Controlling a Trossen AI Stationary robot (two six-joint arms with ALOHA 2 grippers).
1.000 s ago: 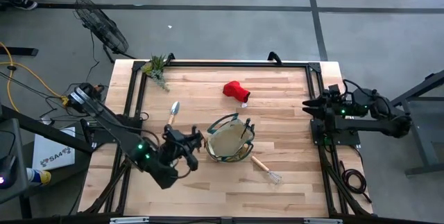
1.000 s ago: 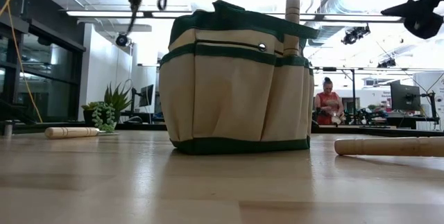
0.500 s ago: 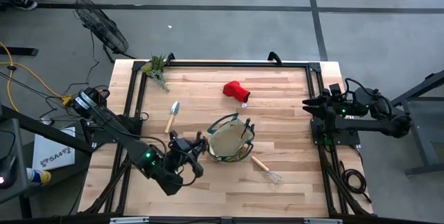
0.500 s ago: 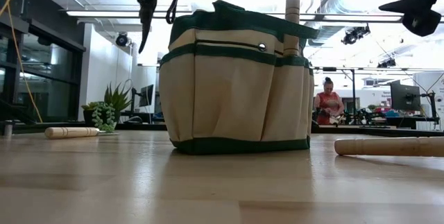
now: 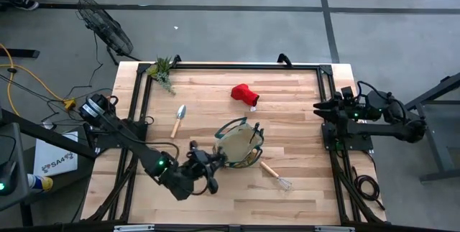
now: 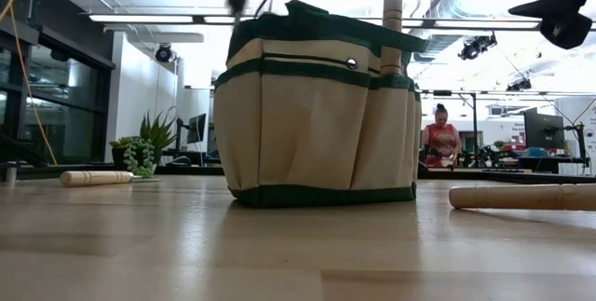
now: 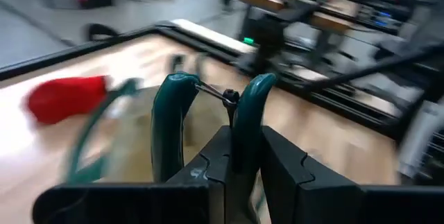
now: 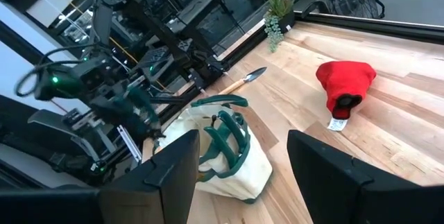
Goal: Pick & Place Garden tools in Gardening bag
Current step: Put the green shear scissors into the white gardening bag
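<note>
Grey concrete floor (image 5: pixel 237 24) is surrounding the butcher-block table (image 5: pixel 215 110), with dark seam lines (image 5: pixel 325 6) crossing it toward the upper right of the high view. A black floor fan (image 5: pixel 104 25) is standing at upper left; a yellow cable (image 5: pixel 25 81) is trailing along the left edge. In the low view, fluorescent ceiling strips (image 6: pixel 149 19) are glowing across the top, glass partitions (image 6: pixel 37 105) are filling the left side, and a person in red (image 6: pixel 440 140) is standing at far benches, right of centre, near a monitor (image 6: pixel 543 131).
</note>
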